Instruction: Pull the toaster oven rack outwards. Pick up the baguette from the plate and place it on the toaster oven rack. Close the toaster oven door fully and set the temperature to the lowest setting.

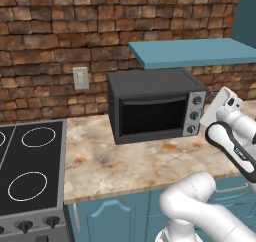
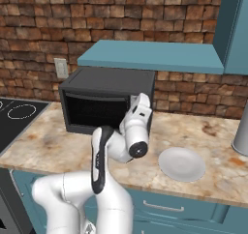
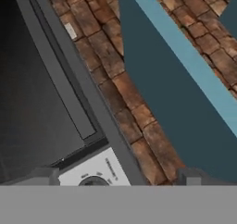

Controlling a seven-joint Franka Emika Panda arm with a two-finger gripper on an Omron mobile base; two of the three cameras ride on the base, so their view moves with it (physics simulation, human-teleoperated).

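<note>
The toaster oven (image 1: 156, 106) sits on the counter (image 1: 130, 161) with its door (image 1: 152, 115) shut; the plate (image 2: 182, 163) lies bare, well apart. The pincer (image 3: 118, 179) hangs just beside the knob panel (image 1: 195, 114), spread, holding nothing. Judged from here, a misaligned approach risks slipping off a small knob or overturning it.

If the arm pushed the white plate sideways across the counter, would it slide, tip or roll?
The plate looks shallow and lies flat on the speckled counter, so it would probably slide rather than tip or roll. It looks bare, so likely light and quick to skid. Its low rim could be awkward to pinch.
</note>
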